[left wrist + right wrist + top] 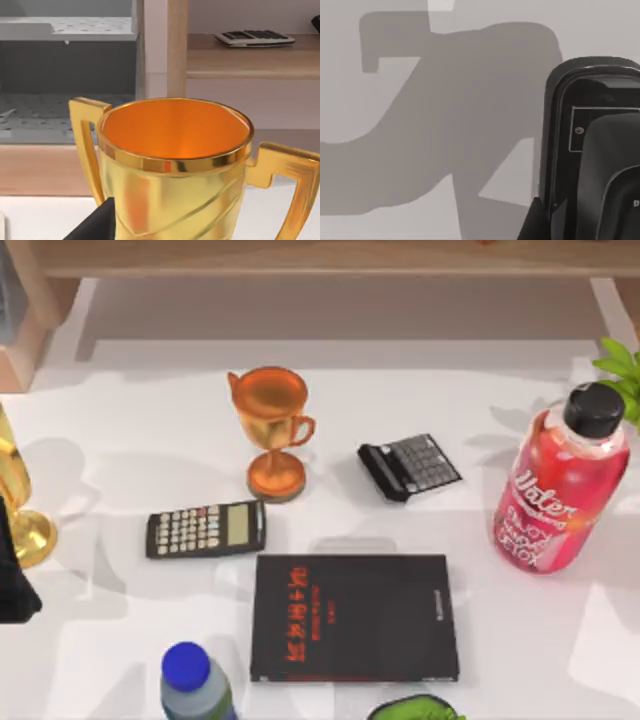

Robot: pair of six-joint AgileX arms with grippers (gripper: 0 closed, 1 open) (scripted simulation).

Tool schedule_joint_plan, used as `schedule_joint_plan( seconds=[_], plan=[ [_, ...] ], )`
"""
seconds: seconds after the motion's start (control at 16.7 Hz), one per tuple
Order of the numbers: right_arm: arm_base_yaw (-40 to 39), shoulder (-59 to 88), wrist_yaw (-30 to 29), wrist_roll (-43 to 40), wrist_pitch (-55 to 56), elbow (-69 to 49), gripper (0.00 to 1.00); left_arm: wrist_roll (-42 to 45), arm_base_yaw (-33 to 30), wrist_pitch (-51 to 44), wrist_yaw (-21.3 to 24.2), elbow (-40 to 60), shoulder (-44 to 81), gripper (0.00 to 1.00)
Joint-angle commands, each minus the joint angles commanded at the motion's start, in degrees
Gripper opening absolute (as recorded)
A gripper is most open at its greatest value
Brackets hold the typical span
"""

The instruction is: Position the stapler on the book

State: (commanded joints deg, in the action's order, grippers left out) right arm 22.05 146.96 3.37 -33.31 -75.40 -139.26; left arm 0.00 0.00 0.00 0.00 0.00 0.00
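The book lies flat front-middle on the tabletop, and the stapler is probably that glossy black shape near the right wrist camera: hard, slick, a bit hefty, so pinch its narrow sides, though there's no telling how either arm's jaws stand.

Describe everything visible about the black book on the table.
The book is a flat black rectangle with red lettering on the left part of its cover and a small pale mark near its right edge. Thin pale page edges show along its lower side. It lies closed and flat on the white table, toward the near edge in the top view, below the two calculators. Nothing rests on it; the blue-capped bottle stands just off its lower left corner.
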Motion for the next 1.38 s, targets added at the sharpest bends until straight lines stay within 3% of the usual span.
schedule_joint_plan(
  seconds=[0.3,0.6,0.96,1.38],
  plan=[
    [-2.1,-12.5,0.7,7.7,-1.4,3.6,0.0,0.0,0.0,0.0,0.0,0.0,0.0,1.0],
    [-10.7,-26.6,0.8,21.9,-0.1,10.5,0.0,0.0,0.0,0.0,0.0,0.0,0.0,1.0],
    [-28.9,-38.2,-0.4,44.1,4.7,21.6,0.0,0.0,0.0,0.0,0.0,0.0,0.0,1.0],
    [-53.4,-39.6,-3.0,68.1,10.7,34.6,0.0,0.0,0.0,0.0,0.0,0.0,0.0,1.0]
  ],
)
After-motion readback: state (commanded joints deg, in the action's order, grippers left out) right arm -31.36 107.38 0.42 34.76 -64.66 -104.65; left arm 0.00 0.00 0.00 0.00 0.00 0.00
